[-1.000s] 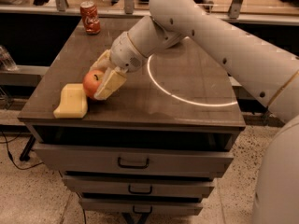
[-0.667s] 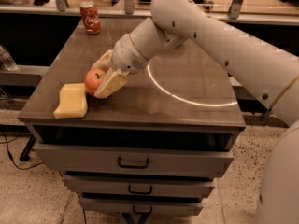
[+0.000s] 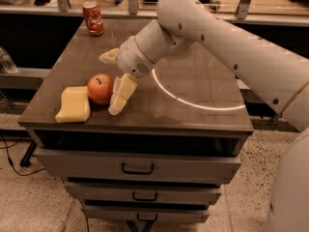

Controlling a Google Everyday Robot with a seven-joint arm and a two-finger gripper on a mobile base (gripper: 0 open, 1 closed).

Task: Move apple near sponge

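Beside sponge (image 3: 73, 104): apple (image 3: 99, 88) (gripper (image 3: 109, 83) spread alongside)

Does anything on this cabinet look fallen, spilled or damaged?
Nothing stands out. The apple sits whole beside the sponge, the soda can stands upright at the back, and the open gripper hangs close by the apple.

No text can be read anywhere. The red soda can (image 3: 93, 17), on the table (image 3: 203, 83) at the upper left of the frame, carries pale markings too blurred to make out. The end effector (image 3: 109, 83), left of centre with its fingers spread, bears no legible mark.
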